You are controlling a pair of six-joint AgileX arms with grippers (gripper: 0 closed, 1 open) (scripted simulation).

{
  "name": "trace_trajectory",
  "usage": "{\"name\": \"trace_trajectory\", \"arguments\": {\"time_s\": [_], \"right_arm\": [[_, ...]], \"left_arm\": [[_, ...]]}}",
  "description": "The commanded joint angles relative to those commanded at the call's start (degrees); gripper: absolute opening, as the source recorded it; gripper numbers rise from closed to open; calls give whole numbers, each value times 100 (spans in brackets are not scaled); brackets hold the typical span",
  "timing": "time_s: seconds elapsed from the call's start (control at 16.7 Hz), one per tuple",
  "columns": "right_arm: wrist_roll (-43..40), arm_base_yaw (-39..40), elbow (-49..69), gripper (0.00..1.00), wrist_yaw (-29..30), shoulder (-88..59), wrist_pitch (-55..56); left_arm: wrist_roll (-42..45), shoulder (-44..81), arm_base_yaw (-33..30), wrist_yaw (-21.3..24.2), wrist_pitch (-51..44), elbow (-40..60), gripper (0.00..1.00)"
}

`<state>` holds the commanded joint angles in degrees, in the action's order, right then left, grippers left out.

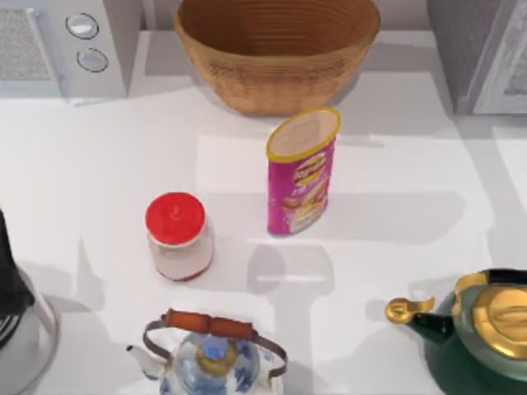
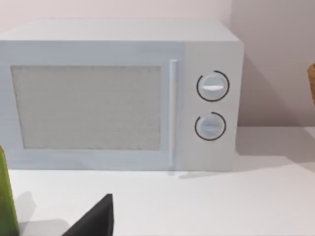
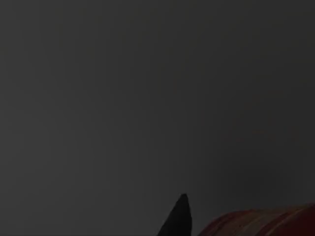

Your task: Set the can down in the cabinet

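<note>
Two kettles sit at the white tabletop's (image 1: 99,164) near edge, a blue-patterned kettle (image 1: 210,358) and a green-and-gold kettle (image 1: 482,337). Mid-table stand a red-lidded jar (image 1: 177,234) and the pink can (image 1: 300,173), its writing unreadable. Beyond stand a wicker basket (image 1: 276,49) and a microwave (image 2: 123,93). Right wrist view is dark.

The top view looks down at a slant on the tabletop (image 1: 395,164), microwave (image 1: 66,41) at its far left corner. The left wrist view faces that microwave (image 2: 118,93) level and close. The right wrist view is dark.
</note>
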<state>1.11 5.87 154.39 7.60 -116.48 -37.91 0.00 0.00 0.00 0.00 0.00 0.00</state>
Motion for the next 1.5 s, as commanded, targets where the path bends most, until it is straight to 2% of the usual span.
{"name": "trace_trajectory", "arguments": {"time_s": [0.42,1.2,1.5], "right_arm": [[-4,-37,340,0,-40,-288,-95],[-4,-37,340,98,-40,-288,-95],[-4,-37,340,100,-40,-288,-95]], "left_arm": [[0,0,0,0,0,0,100],[0,0,0,0,0,0,100],[0,0,0,0,0,0,100]]}}
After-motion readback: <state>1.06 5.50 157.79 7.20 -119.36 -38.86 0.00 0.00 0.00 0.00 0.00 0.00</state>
